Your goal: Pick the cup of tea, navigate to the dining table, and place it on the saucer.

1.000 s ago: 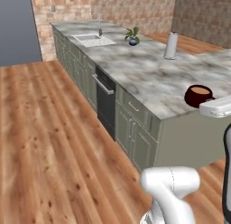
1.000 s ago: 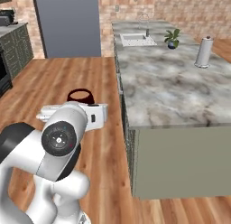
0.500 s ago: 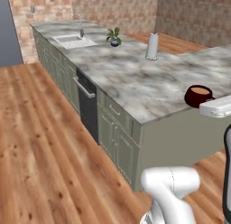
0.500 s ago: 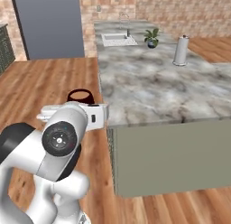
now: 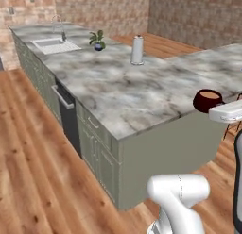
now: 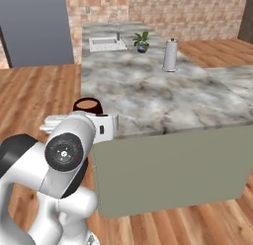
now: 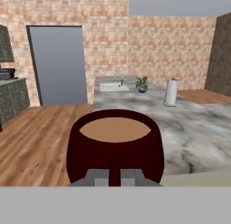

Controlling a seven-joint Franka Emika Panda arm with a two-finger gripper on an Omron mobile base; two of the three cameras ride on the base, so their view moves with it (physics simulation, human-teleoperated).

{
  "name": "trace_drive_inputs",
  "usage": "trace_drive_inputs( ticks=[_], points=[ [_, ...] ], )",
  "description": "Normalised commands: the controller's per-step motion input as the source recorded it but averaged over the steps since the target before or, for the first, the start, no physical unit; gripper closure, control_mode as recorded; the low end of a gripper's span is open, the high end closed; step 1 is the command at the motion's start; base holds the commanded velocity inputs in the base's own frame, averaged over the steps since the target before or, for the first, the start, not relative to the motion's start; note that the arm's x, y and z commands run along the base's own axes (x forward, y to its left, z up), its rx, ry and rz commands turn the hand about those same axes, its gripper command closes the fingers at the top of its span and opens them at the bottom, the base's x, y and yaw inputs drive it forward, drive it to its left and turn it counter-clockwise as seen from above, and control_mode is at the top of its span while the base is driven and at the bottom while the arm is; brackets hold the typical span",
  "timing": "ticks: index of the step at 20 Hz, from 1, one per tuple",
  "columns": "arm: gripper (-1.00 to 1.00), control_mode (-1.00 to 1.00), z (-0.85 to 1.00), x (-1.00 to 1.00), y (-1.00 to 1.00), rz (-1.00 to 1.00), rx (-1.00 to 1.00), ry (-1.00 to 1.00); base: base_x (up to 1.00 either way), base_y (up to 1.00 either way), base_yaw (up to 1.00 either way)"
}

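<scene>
The cup of tea [image 7: 115, 146] is up off the counter and riding in the gripper [image 7: 115, 175], jaws clamped tight on the handle of the cup, brownish tea level inside, nothing slopping that I can see. In the left base view the maroon cup [image 5: 208, 100] hangs in the air just beyond the end of the marble island [image 5: 127, 94], with the white hand behind it; from the right base view it sits [image 6: 88, 105] just above the hand, off the island's near corner.

So the pick is done, I'd say. What's left is the bulk of the job: the drive to the dining table and the set-down on the saucer. Neither can be made out with any confidence. A pale marbled slab [image 5: 220, 63] runs off the right edge of the left base view, past the island, and something dark pokes out beneath it beside the hand, but whether that's the dining table I can't tell.

On the island: a sink with its tap [image 5: 52, 44], a small potted plant [image 5: 98, 40], a tall white canister [image 5: 137, 50], all well apart from the cup. A grey door [image 7: 58, 65] stands in the brick wall in the hand view.

The fingertips show in front of the cup, on either side of its handle, and the cup's base is cut off at the bottom of the hand view
</scene>
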Motion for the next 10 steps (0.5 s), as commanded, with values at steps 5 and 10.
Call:
trace_drive_inputs(
  ticks=[5, 10],
  points=[
    [1.0, 1.0, 0.0, 0.0, 0.0, 0.0, 0.0, 0.0, 0.36, -0.74, -0.09],
    [1.0, 1.0, 0.0, 0.0, 0.0, 0.0, 0.0, 0.0, 0.37, -0.82, -0.06]
  ],
)
